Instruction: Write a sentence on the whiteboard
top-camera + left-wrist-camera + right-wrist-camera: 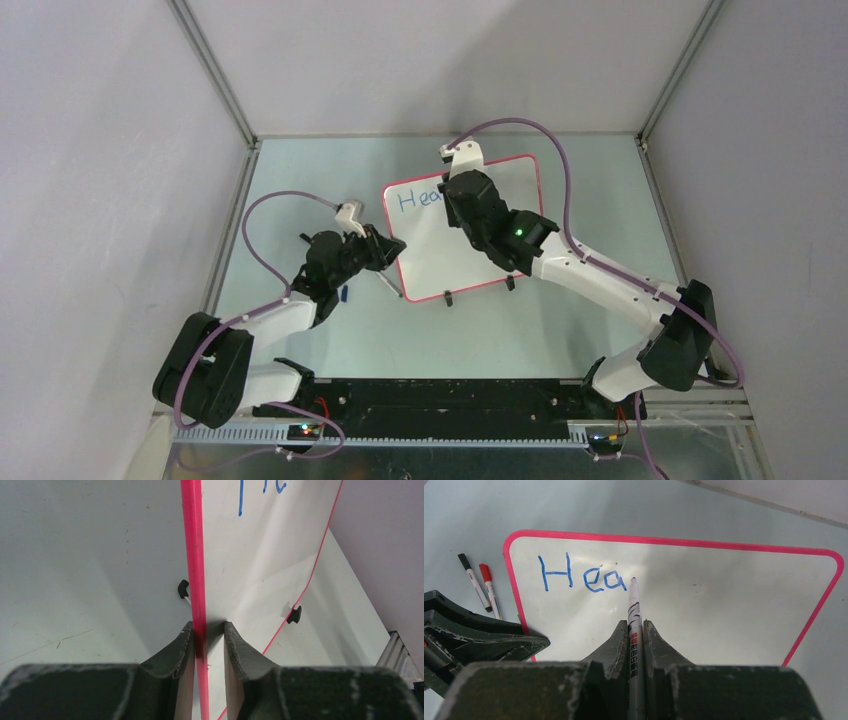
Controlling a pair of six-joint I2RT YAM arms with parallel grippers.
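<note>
The whiteboard (440, 262) with its red frame stands at a slant on the table, two black feet at its near edge. Blue lettering "Hea" (584, 577) is at its top left; it also shows in the top view (420, 198). My right gripper (636, 625) is shut on a white marker (634, 605), whose tip touches the board just right of the "a". In the top view the right gripper (462, 200) hangs over the lettering. My left gripper (208, 627) is closed over the board's red left edge (192, 555), about midway along that side (388, 250).
Two loose markers, one black-capped (474, 582) and one red-capped (489, 591), lie on the table left of the board. A marker (390, 285) and a small blue piece (344, 293) lie near the left arm. Walls enclose the table on three sides.
</note>
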